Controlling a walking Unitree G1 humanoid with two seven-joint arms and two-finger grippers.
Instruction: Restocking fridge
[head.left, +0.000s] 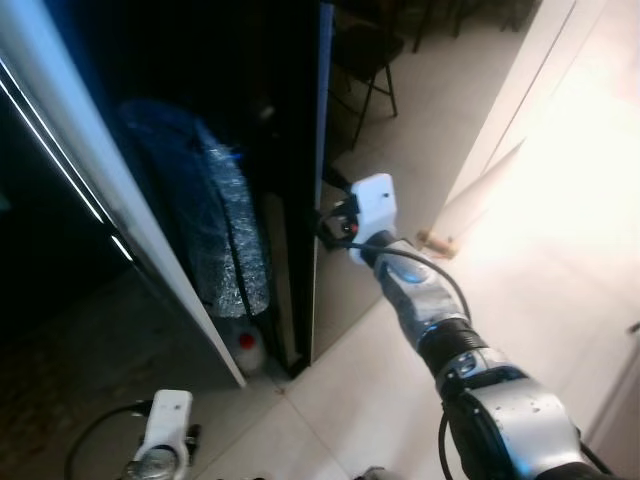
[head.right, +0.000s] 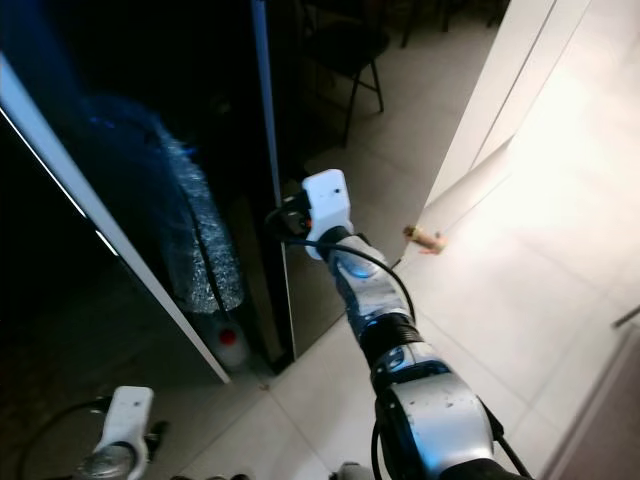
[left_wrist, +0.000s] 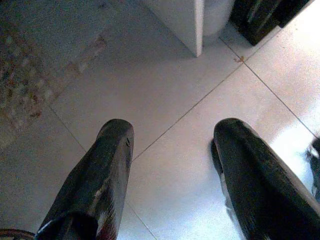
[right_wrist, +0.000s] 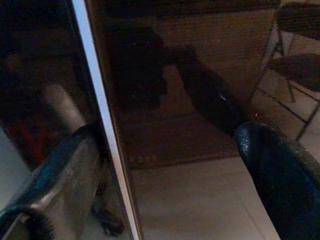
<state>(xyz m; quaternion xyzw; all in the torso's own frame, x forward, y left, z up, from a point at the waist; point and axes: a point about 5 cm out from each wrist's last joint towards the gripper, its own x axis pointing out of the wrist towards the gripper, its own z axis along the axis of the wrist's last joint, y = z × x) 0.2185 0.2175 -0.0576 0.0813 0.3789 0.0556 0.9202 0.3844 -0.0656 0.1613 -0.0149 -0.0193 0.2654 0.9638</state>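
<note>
The fridge door (head.left: 322, 150) stands dark and edge-on through the upper middle of the left eye view, and the right gripper (head.left: 335, 225) is up against that edge at mid-frame. Through its wrist camera the two black fingers (right_wrist: 280, 170) are spread wide, one on either side of the door's pale edge strip (right_wrist: 102, 125); I cannot tell whether they touch it. Left of the door, a silvery, crinkled bundle (head.left: 225, 215) fills the dark opening, with a small red-capped bottle (head.left: 248, 350) on the floor at its foot. The left gripper (left_wrist: 172, 150) hangs low at the bottom left, fingers apart over bare pale floor tiles (left_wrist: 165, 90). A dark chair (head.left: 365, 55) is reflected in the glossy surface at the top centre.
</note>
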